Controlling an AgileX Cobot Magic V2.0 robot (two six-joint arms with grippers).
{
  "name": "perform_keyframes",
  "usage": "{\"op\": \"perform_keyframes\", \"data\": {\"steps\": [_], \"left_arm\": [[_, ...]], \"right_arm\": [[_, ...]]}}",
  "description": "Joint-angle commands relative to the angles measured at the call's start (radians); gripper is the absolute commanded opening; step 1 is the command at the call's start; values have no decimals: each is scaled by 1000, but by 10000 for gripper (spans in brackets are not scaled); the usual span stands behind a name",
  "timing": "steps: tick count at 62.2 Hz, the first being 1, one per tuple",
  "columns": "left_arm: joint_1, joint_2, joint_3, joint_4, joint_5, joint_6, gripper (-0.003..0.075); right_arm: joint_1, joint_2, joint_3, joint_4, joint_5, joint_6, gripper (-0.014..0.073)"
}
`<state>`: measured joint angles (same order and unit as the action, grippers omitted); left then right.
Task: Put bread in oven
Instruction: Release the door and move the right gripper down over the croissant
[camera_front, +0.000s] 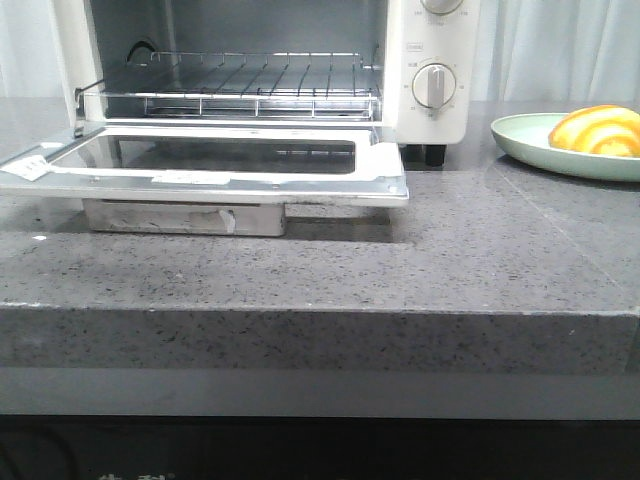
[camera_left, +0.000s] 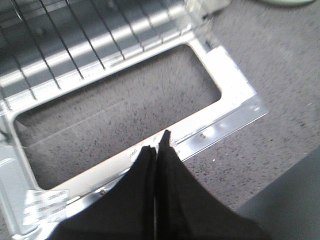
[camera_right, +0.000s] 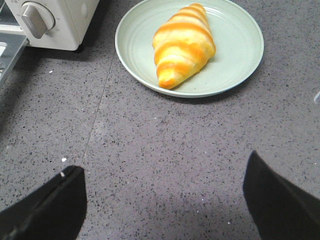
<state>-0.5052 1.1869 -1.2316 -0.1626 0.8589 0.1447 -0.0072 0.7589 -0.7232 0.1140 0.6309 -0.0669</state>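
Note:
The white oven stands at the back left with its glass door folded down flat and its wire rack bare. The golden striped bread lies on a pale green plate at the right. In the right wrist view the bread sits on the plate, well ahead of my right gripper, which is open and empty above the counter. My left gripper is shut and empty, over the front edge of the open door. Neither gripper shows in the front view.
The grey speckled counter has a front edge close to the camera. A metal crumb tray sits under the door. The oven's dial and black foot lie between door and plate.

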Motion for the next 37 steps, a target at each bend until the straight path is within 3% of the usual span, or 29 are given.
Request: {"op": "perform_keyframes", "data": {"steps": [1, 21, 37], "left_arm": [[16, -91, 4, 50, -40, -55, -18], [32, -277, 160, 74, -40, -62, -18], [32, -297, 168, 74, -38, -62, -18]], "right_arm": [[-1, 22, -57, -5, -54, 21, 645], [-10, 299, -316, -6, 109, 45, 645], [-73, 581, -542, -2, 238, 78, 645]]}}
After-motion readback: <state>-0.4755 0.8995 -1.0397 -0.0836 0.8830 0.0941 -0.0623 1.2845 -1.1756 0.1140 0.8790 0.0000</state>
